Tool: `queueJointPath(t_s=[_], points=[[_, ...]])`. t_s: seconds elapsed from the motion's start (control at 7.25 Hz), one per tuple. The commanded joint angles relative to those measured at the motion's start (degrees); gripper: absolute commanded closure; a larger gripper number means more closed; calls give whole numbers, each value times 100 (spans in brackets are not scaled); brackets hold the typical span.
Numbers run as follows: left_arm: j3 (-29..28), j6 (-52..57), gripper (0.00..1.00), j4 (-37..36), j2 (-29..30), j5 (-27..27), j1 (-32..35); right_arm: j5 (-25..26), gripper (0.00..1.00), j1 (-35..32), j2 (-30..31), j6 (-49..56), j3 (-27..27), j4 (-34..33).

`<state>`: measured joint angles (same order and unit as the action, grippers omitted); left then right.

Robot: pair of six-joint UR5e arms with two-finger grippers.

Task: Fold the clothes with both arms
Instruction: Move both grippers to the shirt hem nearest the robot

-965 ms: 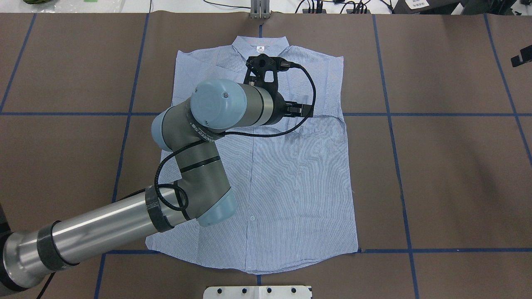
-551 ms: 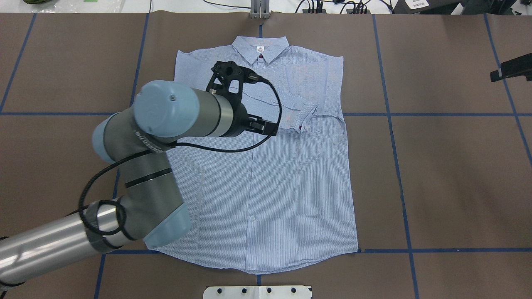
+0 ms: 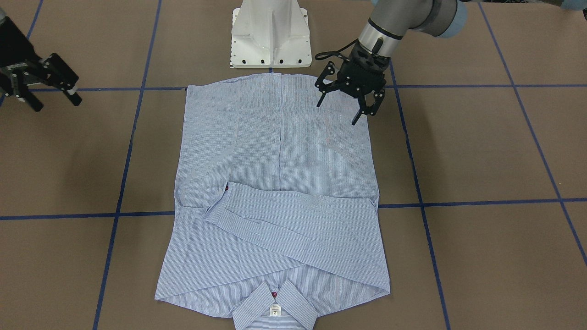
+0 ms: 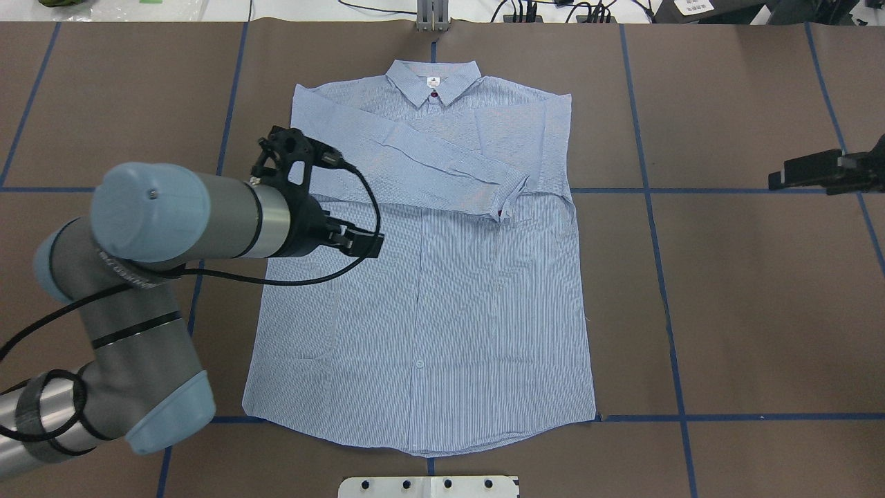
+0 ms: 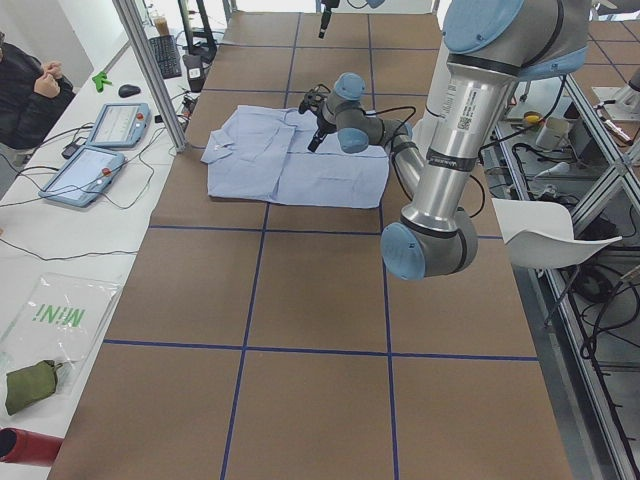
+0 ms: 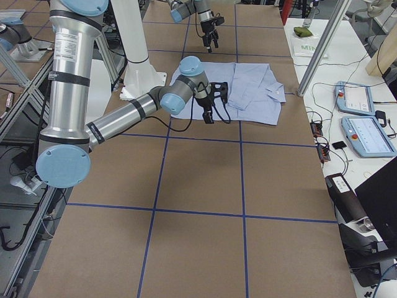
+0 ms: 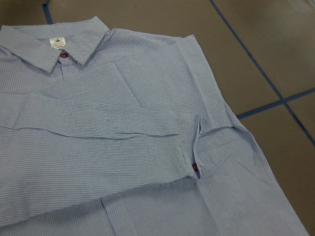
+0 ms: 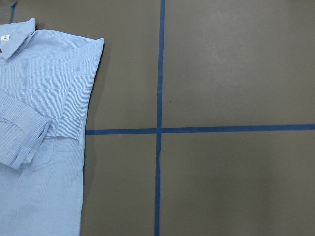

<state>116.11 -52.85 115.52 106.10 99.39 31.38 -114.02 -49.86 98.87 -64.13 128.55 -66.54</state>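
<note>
Shirt (image 4: 449, 311) lies flat on the brown table (image 4: 726, 311), buttons up, with its collar (image 4: 432, 79) on the side far from me. One long sleeve (image 4: 415, 162) is folded across the chest. Its cuff (image 4: 511, 197) ends near the other side. My left gripper (image 3: 338, 112) hangs above the shirt's left part. Its fingers are spread wide and hold nothing. My right gripper (image 3: 55, 98) is off to my right, well apart from the shirt, with its fingers spread too.

bright, even overhead light, soft faint shadows, sharp focus, no glare or blur.
</note>
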Motion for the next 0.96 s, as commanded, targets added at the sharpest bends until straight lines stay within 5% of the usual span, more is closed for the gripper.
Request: queueJointPath(t_s=[0.0,0.14,0.41,0.69,0.83], points=[[157,-1048,0,1175,-1200,-409,-253,2022,0,2032,159,-1561,407,0],[157,-1470,0,1566,-1597,-717,-560,2764,0,2711,194,-1924,407,-17],[105,-2138,0,1422,-1636,-1009,-1245,3296,0,3270,221,-2200,399,-35],[113,-2623,1,877,-1610,-1018,-1607,3342,0,3315,221,-2200,372,-35],[122,-2877,13,727,-1610,-1018,-1731,3342,0,3316,221,-2200,363,-35]])
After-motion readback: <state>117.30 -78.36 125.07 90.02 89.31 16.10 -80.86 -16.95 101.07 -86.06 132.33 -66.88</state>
